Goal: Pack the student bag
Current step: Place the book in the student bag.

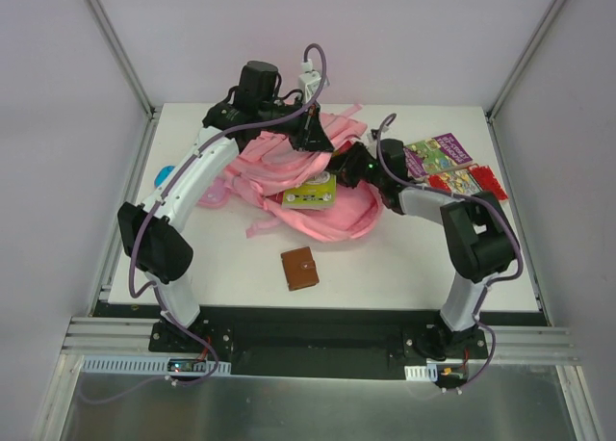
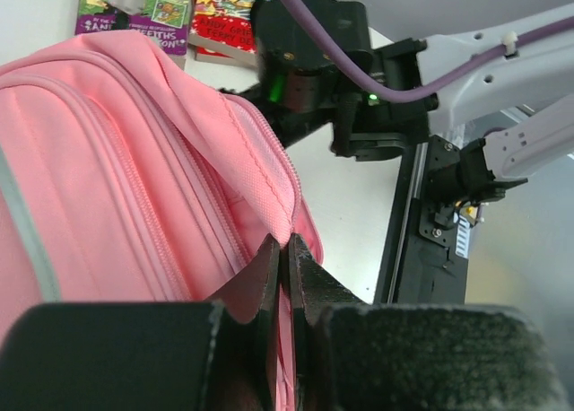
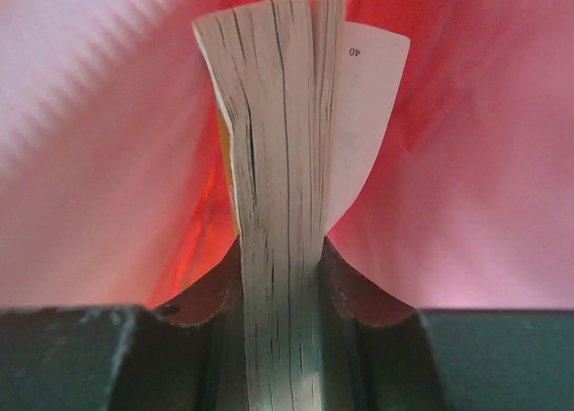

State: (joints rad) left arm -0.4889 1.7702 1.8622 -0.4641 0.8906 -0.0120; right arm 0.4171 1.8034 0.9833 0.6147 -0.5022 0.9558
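Pink student bag [image 1: 289, 171] sits upper centre of overhead frame, on worktop [image 1: 385, 268]. Your L tool [image 2: 283, 249] is pinched tight on the bag's opening edge. R tool [image 3: 280, 276] clamps a thick book [image 3: 273, 160] inside the bag.

Risks: fabric slips from L pinch, mouth drops onto book; curled page creases.

Legible: "40", top centre of R wrist frame.

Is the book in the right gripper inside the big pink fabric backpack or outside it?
Inside: the pink fabric backpack surrounds the thick paperback book on both sides.
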